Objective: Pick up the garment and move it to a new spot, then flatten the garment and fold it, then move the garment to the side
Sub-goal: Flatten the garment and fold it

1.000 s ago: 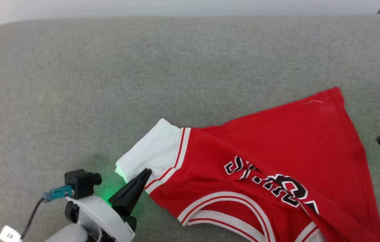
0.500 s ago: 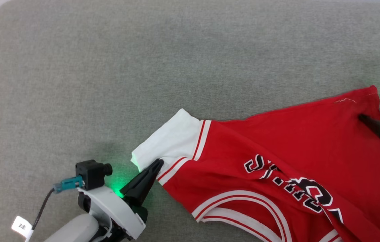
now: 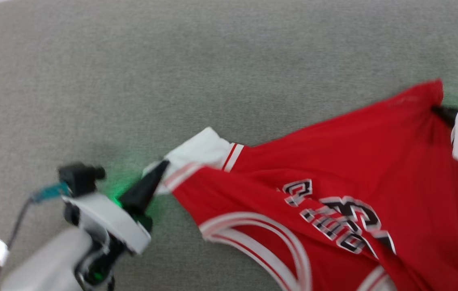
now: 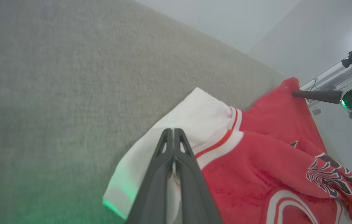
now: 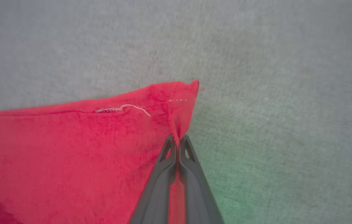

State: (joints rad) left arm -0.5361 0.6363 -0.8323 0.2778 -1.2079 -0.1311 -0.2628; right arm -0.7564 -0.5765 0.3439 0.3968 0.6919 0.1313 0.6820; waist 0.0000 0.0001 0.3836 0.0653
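Since a second ago the right gripper (image 5: 178,139) has come in from beyond the shirt's edge and closed on the red hem corner (image 5: 186,96); cloth rises bunched from between its two fingertips, and a loose white thread (image 5: 110,109) lies along the edge to their left. Meanwhile the left gripper (image 4: 173,134) stays clamped on the white sleeve (image 4: 201,109), its fingers pressed together with sleeve fabric caught between them; the striped trim (image 4: 218,146) sits just right of its tips. Between the two grippers spans the garment (image 3: 334,161), drawn taut along the edge that joins them, over a grey fabric surface (image 3: 172,60); whether its middle touches that surface cannot be told. Ahead and to the right of the left gripper runs the black lettering (image 3: 334,220), outlined in white and creased; a green glow (image 3: 115,190) tints the surface just beside each gripper.
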